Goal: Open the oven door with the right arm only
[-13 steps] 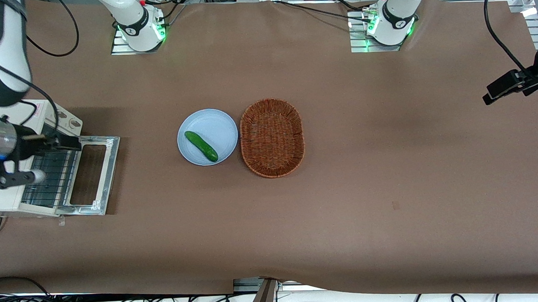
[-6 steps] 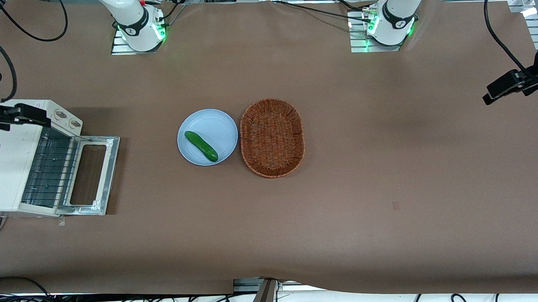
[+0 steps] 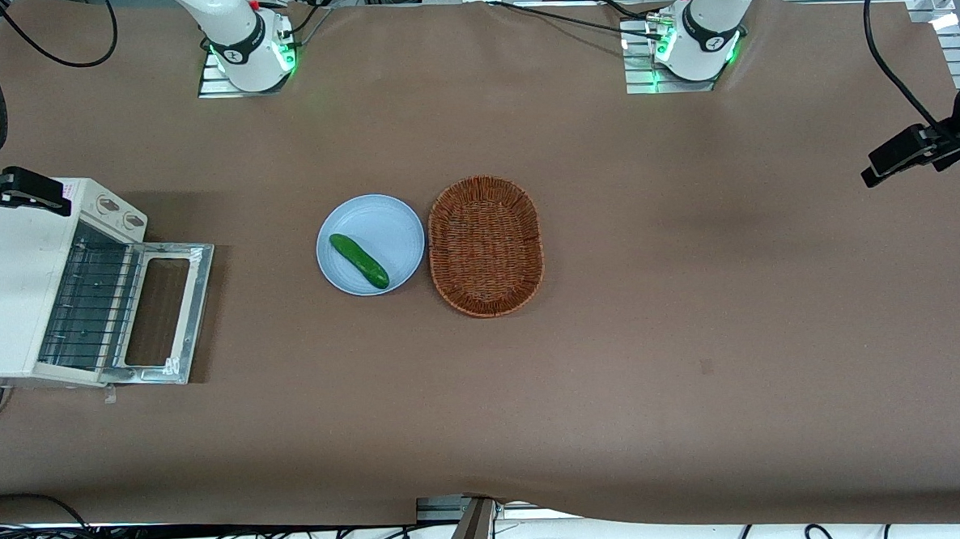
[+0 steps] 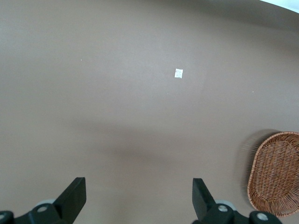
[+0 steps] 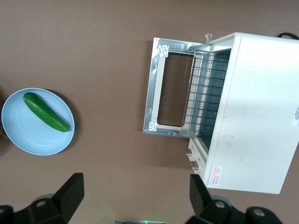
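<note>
Lying flat on the brown surface [image 3: 615, 393], the oven door [image 3: 162, 312] hangs fully open in front of the cream toaster oven [image 5: 254, 112], wire rack [image 3: 93, 307] exposed; above the oven hovers the hand [image 5: 135, 200], fingers spread wide, holding nothing; farther along, a cucumber [image 3: 359, 261] rests on a blue plate [image 3: 381, 221] beside a wicker basket [image 3: 485, 245].

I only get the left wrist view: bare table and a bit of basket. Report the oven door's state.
Observer: The oven door is folded fully down, lying flat on the table in front of the toaster oven.
Operator: Give me the gripper.
Observer: The gripper hangs above the oven, fingers open, holding nothing and apart from the door.
Operator: Say what is inside.
Observer: Only a wire rack shows in the opening.
</note>
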{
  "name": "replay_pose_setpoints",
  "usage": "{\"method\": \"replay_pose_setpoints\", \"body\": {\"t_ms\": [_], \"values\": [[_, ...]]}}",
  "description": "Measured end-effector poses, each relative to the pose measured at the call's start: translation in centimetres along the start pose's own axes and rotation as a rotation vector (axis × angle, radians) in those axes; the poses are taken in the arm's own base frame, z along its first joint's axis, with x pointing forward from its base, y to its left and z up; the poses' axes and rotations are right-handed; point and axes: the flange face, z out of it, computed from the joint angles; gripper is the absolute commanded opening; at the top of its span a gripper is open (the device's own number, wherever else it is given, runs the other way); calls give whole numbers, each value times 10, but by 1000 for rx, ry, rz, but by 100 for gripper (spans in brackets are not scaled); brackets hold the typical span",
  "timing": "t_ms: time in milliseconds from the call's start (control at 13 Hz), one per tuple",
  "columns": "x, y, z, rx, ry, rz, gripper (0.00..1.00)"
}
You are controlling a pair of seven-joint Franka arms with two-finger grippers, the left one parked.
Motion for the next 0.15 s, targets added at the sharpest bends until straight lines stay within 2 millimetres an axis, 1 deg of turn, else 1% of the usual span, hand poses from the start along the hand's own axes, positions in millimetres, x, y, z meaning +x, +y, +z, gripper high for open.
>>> {"method": "replay_pose_setpoints", "body": {"t_ms": [154], "values": [[-1, 0, -1, -1, 2, 0, 100]]}}
